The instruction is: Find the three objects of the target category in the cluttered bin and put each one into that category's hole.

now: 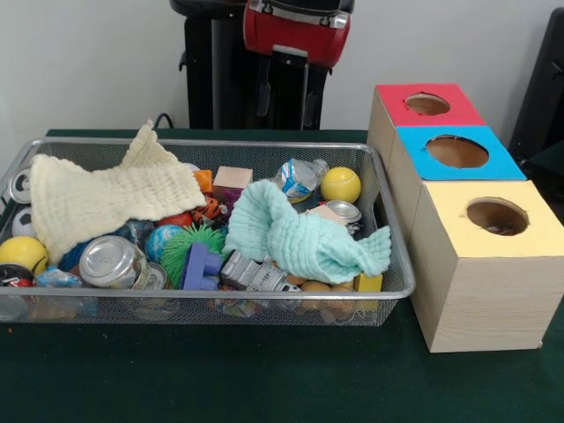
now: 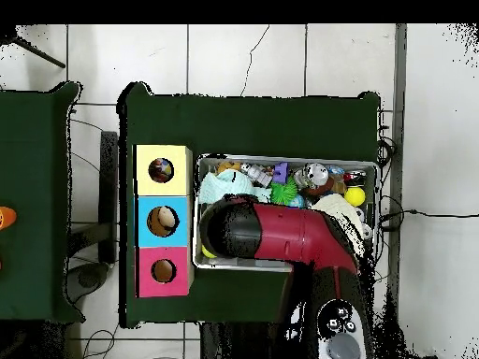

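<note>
Green table (image 1: pixel 264 379): bin (image 1: pixel 388 295) lies below raised claw (image 1: pixel 286 101).

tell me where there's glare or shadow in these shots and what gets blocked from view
Front view: the silver can lid catches bright glare, and the wooden boxes throw only a soft shadow on the green cloth. Overhead view: the red arm covers much of the mesh bin, hiding the clutter beneath and the gripper.

We see the bin (image 1: pixel 388 291) close and low from the front — overhead sits high, sharing bin (image 2: pixel 370 166) and boxes (image 2: pixel 140 220).
</note>
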